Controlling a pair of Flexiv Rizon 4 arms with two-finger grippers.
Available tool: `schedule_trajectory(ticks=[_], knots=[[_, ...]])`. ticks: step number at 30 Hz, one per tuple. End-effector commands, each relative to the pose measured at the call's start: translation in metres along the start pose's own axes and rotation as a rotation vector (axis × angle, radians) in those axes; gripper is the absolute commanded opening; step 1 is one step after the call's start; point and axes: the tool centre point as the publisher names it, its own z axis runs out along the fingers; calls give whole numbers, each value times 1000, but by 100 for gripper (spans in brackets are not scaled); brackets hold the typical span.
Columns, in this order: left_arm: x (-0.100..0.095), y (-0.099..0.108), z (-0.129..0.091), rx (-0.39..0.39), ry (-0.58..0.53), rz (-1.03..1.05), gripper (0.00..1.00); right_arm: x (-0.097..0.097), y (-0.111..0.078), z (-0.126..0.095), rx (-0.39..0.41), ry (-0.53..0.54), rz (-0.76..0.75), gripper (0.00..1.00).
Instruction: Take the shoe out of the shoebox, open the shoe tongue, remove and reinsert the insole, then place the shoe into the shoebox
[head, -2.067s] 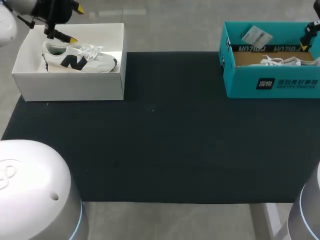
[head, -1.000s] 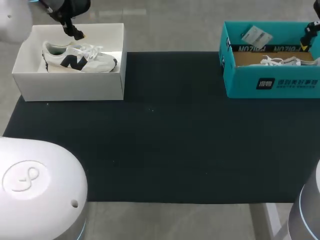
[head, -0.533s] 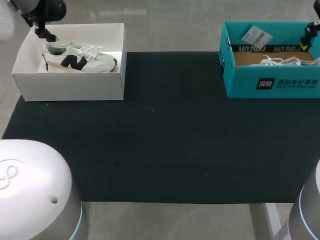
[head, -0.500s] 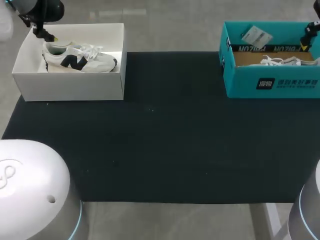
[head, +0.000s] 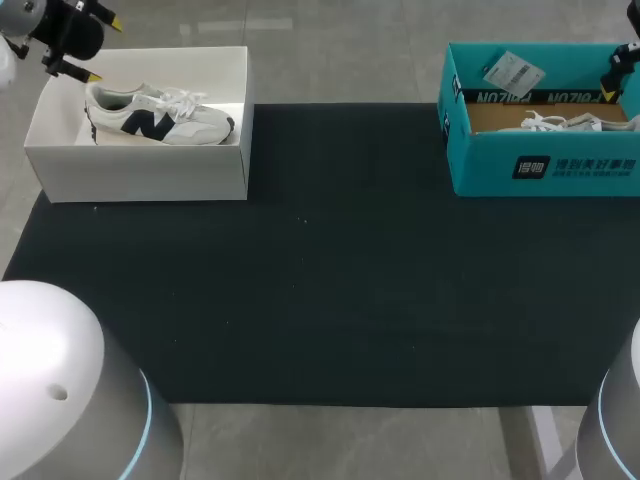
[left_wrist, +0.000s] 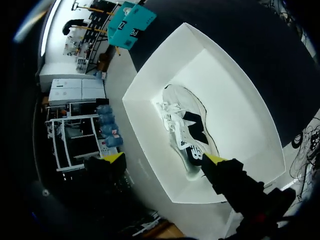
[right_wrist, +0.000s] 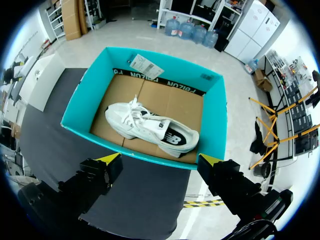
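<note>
Sitting in the white box at the table's far left, the shoe has not been taken out, so every step looks left to do. The left tool hangs wide open and empty near its heel. The right tool hangs open and empty over the teal box.

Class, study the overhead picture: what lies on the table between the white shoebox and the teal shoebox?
Nothing stands there: in the head view, only bare black mat stretches between the white shoebox and the teal shoebox.
</note>
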Motion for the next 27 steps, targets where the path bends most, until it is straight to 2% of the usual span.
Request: schedule_trajectory(ticks=[1,10,12,14,18,22,23,25,27], knots=[[6,1,1,19,-15,13,100,0,0,0,0,0,0,100],[6,1,1,19,-15,13,100,0,0,0,0,0,0,100],[9,6,3,71,28,133,100,0,0,0,0,0,0,100],[13,13,5,162,81,241,100,0,0,0,0,0,0,100],[17,29,12,297,170,401,100,0,0,0,0,0,0,100],[18,47,21,334,267,590,100,0,0,0,0,0,0,100],[18,51,23,321,277,641,100,0,0,0,0,0,0,100],[14,59,25,355,303,709,100,0,0,0,0,0,0,100],[9,64,29,349,322,756,100,0,0,0,0,0,0,100]])
